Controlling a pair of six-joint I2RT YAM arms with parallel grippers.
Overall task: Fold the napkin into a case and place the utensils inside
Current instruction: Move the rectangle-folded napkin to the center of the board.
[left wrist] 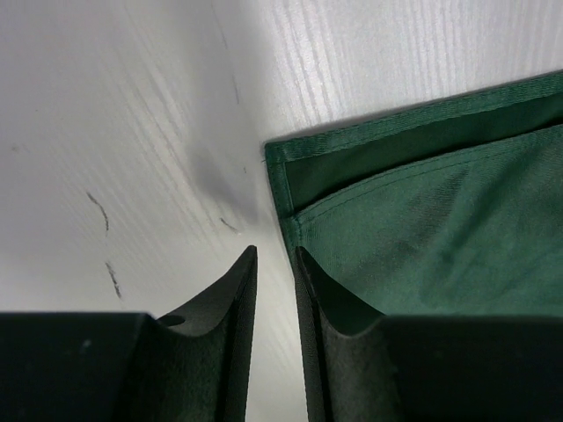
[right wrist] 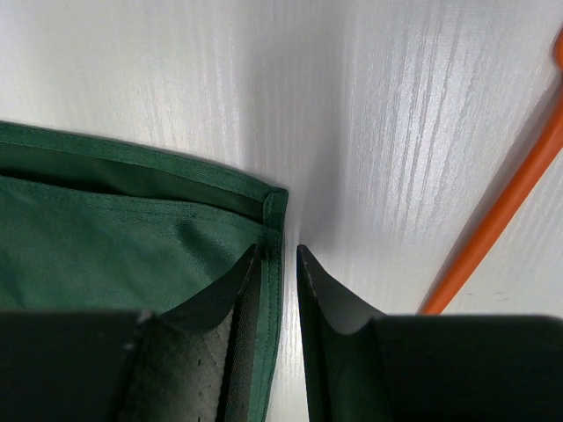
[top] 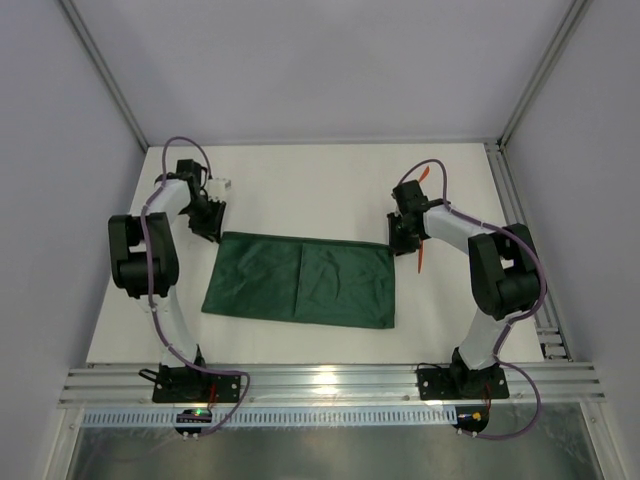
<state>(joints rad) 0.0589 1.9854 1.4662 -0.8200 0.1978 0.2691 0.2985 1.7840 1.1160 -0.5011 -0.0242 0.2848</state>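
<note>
The dark green napkin (top: 300, 280) lies flat on the white table as a wide folded rectangle with two layers. My left gripper (top: 212, 232) stands at its far left corner, narrowly open; in the left wrist view (left wrist: 274, 255) only bare table shows between the jaws, and the napkin (left wrist: 440, 229) edge lies beside the right finger. My right gripper (top: 400, 245) stands at the far right corner, narrowly open; in the right wrist view (right wrist: 279, 251) the napkin's (right wrist: 106, 229) hem lies in the gap. One orange utensil (top: 422, 258) lies right of the napkin and shows in the right wrist view (right wrist: 501, 220). Its far end lies behind the right arm.
The white table (top: 320, 190) is walled by grey panels with metal frame posts at the back corners. An aluminium rail (top: 320, 385) runs along the near edge by the arm bases. A slotted rail (top: 520, 230) runs along the right side.
</note>
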